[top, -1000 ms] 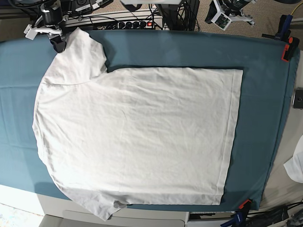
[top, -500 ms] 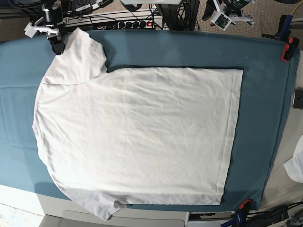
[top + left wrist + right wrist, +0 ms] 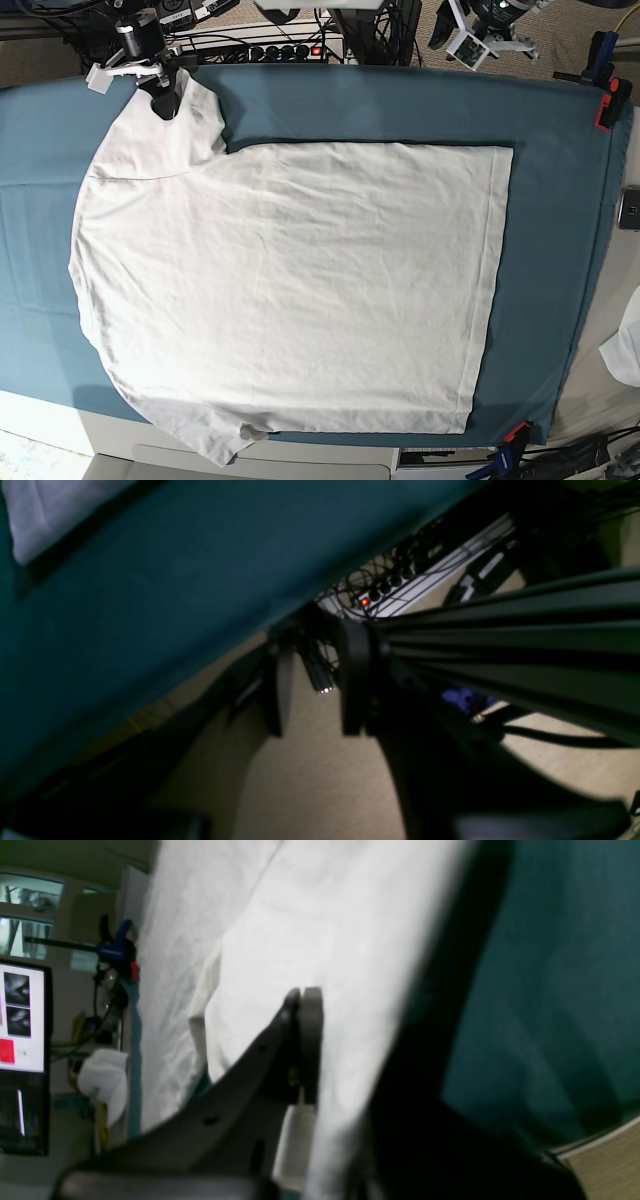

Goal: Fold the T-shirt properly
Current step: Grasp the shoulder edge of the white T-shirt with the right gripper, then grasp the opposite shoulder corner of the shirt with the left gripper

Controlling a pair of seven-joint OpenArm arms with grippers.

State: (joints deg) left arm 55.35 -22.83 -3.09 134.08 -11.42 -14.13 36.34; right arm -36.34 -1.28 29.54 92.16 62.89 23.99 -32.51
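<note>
Since the right gripper [image 3: 163, 100], fingers just closing on the sleeve, has not moved it, the T-shirt [image 3: 290, 290] lies flat on the teal cloth [image 3: 560, 200], folding not begun; left gripper [image 3: 312, 690] idles narrowly parted.

Matt, lightly creased white cotton T-shirt [image 3: 290, 290] over smooth teal cloth on the counter [image 3: 560, 200]; matt black plastic fingers [image 3: 305, 1040].

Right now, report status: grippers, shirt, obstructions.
Right gripper closing on T-shirt sleeve. Left gripper open, off the teal table cloth, holding nothing. T-shirt flat, unfolded. Nothing on it.
</note>
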